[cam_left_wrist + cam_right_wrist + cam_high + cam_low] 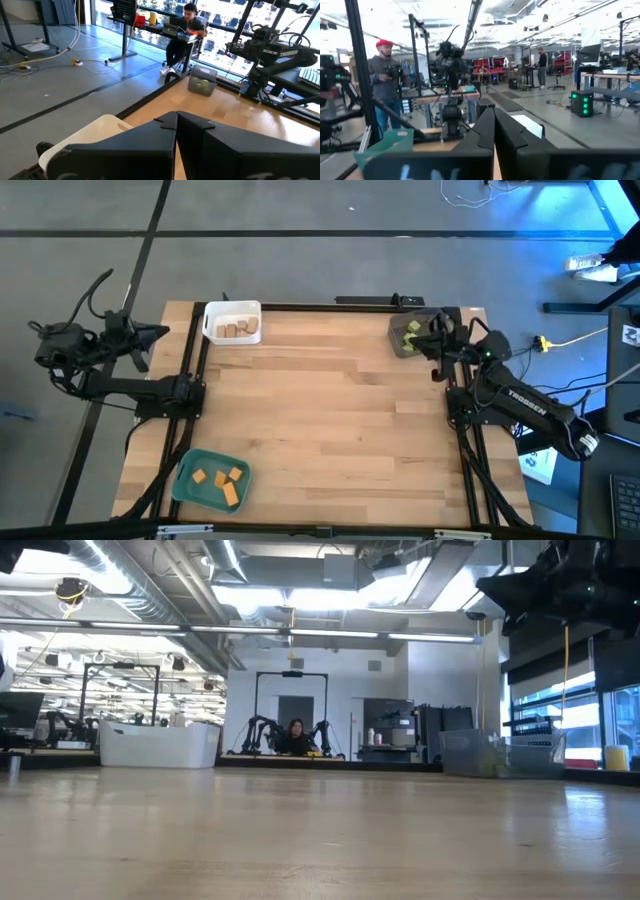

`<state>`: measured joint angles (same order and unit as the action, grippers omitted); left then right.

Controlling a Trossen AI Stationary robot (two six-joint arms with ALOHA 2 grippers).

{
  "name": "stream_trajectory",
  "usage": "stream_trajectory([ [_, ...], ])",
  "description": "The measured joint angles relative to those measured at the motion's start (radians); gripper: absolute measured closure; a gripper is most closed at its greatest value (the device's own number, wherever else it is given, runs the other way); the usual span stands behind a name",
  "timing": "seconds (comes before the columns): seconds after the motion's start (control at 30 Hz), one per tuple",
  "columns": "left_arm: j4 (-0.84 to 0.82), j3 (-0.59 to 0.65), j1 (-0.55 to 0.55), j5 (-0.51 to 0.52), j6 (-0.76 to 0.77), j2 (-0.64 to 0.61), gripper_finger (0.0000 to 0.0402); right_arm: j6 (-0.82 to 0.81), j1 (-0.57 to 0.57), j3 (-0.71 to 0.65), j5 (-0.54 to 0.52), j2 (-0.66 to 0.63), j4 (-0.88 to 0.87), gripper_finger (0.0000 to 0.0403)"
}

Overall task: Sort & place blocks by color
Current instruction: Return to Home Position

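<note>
Right now my right gripper (494, 119) is pinched shut on nothing at the right edge of the table (330, 410), just beside the grey tray (395, 348) holding the green blocks (412, 332). My left gripper (176, 120), likewise closed and empty, hangs off the left edge, pointing toward the white tray (208, 320) of tan blocks (238, 329). The orange blocks (220, 480) lie in the teal tray (188, 470) at the near-left corner, so I judge nothing remains to pick.

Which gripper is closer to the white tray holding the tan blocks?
Left. The left gripper sits just off the table's edge beside the white tray; the right gripper is across the table, by the grey bin.
</note>
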<state>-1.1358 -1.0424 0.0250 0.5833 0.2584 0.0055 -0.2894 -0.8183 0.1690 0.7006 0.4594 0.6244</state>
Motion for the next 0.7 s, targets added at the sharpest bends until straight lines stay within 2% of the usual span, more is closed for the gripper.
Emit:
stream_trajectory([
  [0.17,0.000,0.000,0.000,0.004,0.000,0.000,0.0401,0.063,-0.003,-0.003,-0.005,-0.062,0.029,0.0402],
  [0.33,0.000,0.000,0.000,0.001,0.000,0.000,0.0401,0.086,-0.019,-0.002,0.006,-0.204,0.024,0.0402],
  [0.57,0.000,0.000,0.000,0.000,-0.006,0.000,0.0401,0.112,-0.023,-0.002,0.010,-0.373,-0.150,0.0402],
  [0.7,-0.001,0.000,0.000,-0.001,-0.007,0.000,0.0402,0.152,-0.023,-0.002,0.013,-0.461,-0.154,0.0402],
])
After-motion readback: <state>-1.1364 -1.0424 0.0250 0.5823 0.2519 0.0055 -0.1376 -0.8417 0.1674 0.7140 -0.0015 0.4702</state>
